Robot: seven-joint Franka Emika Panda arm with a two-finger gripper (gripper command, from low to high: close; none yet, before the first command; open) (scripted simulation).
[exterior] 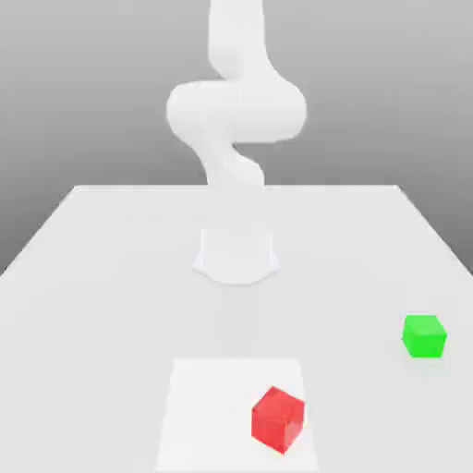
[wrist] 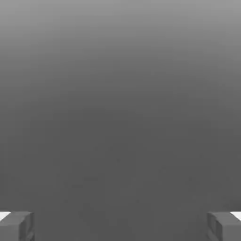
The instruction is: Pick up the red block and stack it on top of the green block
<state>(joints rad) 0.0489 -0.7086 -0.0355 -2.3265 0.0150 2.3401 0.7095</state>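
My jaws [wrist: 120,226] stand wide open with nothing between them, well apart from the red block [exterior: 278,419], which sits on a white square [exterior: 212,406] on the pale desk [exterior: 111,305]. The green block [exterior: 424,336] rests towards the exterior view's right, before a plain grey background [exterior: 369,83].

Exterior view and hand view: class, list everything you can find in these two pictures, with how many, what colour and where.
red block: one, red, on the white sheet-like patch, toward its exterior view's right side
green block: one, green, on the table toward the exterior view's right, off the patch
white patch: one, white, on the near part of the table
table: one, pale grey-white, under everything
robot arm: one, white, standing on the table beyond the blocks
gripper: one, grey fingers set wide apart, in the hand view
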